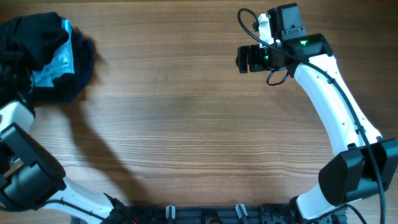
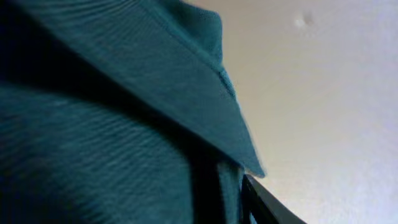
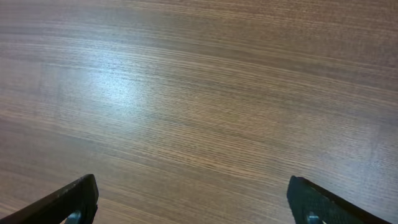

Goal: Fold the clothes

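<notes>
The clothes lie in a crumpled black heap (image 1: 81, 68) at the table's far left corner, in the overhead view. My left arm (image 1: 15, 118) reaches into the heap and its gripper is hidden under the cloth. In the left wrist view, dark teal-looking ribbed fabric (image 2: 112, 124) fills most of the frame, right against the camera. Only one black finger (image 2: 264, 202) shows beside it. My right gripper (image 1: 244, 60) is open and empty at the far right, over bare wood, with its fingers wide apart in the right wrist view (image 3: 193, 205).
A light-blue garment (image 1: 59, 62) is bunched into the black heap. The wooden table (image 1: 199, 124) stretches between the two arms. The arm bases and a black rail (image 1: 205, 214) stand at the near edge.
</notes>
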`<action>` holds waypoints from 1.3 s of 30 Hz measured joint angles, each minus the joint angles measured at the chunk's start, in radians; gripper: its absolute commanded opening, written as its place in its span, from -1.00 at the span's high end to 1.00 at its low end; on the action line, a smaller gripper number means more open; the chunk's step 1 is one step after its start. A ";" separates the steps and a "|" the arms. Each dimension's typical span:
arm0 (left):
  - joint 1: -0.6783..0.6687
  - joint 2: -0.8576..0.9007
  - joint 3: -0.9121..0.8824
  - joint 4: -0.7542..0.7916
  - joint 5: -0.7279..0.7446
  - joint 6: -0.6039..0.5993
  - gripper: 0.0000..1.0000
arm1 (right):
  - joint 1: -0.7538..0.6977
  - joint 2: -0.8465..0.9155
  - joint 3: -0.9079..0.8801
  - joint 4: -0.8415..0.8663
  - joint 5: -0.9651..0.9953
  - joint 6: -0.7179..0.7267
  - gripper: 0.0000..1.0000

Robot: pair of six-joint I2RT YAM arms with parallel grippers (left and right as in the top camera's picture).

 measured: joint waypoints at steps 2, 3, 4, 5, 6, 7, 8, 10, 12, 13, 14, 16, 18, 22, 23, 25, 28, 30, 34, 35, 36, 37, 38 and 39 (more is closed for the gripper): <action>0.025 -0.018 0.000 -0.061 0.014 0.005 -0.01 | 0.000 0.000 0.000 0.004 0.000 0.000 -0.97; 0.039 -0.035 0.000 -0.093 0.022 0.010 -0.04 | 0.000 0.000 0.000 0.008 0.000 0.000 -0.97; 0.049 -0.051 0.000 -0.120 0.026 0.016 -0.08 | 0.000 0.000 0.000 0.011 0.000 0.000 -0.96; 0.062 -0.080 0.000 -0.157 0.031 0.026 -0.11 | 0.000 0.000 0.000 0.016 0.000 0.000 -0.97; 0.070 -0.103 0.000 -0.185 0.031 0.038 -0.13 | 0.000 0.000 0.000 0.020 -0.001 0.000 -0.97; 0.079 -0.137 0.000 -0.222 0.030 0.055 -0.18 | 0.000 0.000 0.000 0.023 -0.004 0.000 -0.96; 0.086 -0.172 0.000 -0.260 0.030 0.068 -0.23 | 0.000 0.000 0.000 0.026 -0.008 0.000 -0.96; 0.094 -0.233 0.002 -0.322 0.029 0.108 -0.25 | 0.000 0.000 0.000 0.033 -0.016 0.000 -0.97; 0.095 -0.292 0.004 -0.399 0.029 0.145 -0.28 | 0.000 0.000 0.000 0.045 -0.022 0.000 -0.97; 0.095 -0.315 0.004 -0.423 0.029 0.162 -0.28 | 0.000 0.000 0.000 0.049 -0.023 0.000 -0.97; 0.095 -0.341 0.006 -0.461 0.029 0.185 -0.28 | 0.000 0.000 0.000 0.053 -0.025 0.000 -0.97; 0.095 -0.378 0.008 -0.531 0.029 0.220 -0.29 | 0.000 0.000 0.000 0.062 -0.030 0.000 -0.97; 0.095 -0.403 0.008 -0.571 0.029 0.252 -0.29 | 0.000 0.000 0.000 0.065 -0.041 0.000 -0.96; 0.089 -0.436 0.008 -0.583 0.028 0.318 -0.31 | 0.000 0.000 0.000 0.068 -0.055 0.000 -0.96; 0.084 -0.441 0.008 -0.584 0.028 0.332 -0.29 | 0.000 0.000 0.000 0.068 -0.057 0.000 -0.96; 0.068 -0.445 0.008 -0.584 0.027 0.359 -0.26 | 0.000 0.000 0.000 0.068 -0.064 0.000 -0.96; 0.033 -0.445 0.008 -0.584 0.018 0.395 -0.20 | 0.000 0.000 0.000 0.072 -0.070 0.000 -0.86; -0.003 -0.445 0.008 -0.583 0.010 0.435 -0.18 | 0.000 0.000 0.000 0.082 -0.078 0.000 -0.90; -0.082 -0.460 0.008 -0.624 -0.013 0.535 -0.27 | 0.002 0.000 0.003 0.090 -0.082 -0.017 -0.99; -0.100 -0.472 0.010 -0.650 -0.025 0.558 -0.29 | 0.002 0.000 0.012 0.085 -0.079 -0.020 -0.99; -0.122 -0.492 0.011 -0.683 -0.040 0.587 -0.34 | 0.002 0.000 0.027 0.079 -0.076 -0.025 -0.99; -0.136 -0.510 0.016 -0.714 -0.053 0.609 -0.36 | 0.002 0.000 0.044 0.074 -0.070 -0.031 -0.99; -0.153 -0.538 0.023 -0.748 -0.070 0.637 -0.40 | 0.002 0.000 0.068 0.069 -0.064 -0.039 -1.00; -0.169 -0.570 0.034 -0.793 -0.089 0.664 -0.46 | 0.002 0.000 0.094 0.064 -0.054 -0.043 -0.99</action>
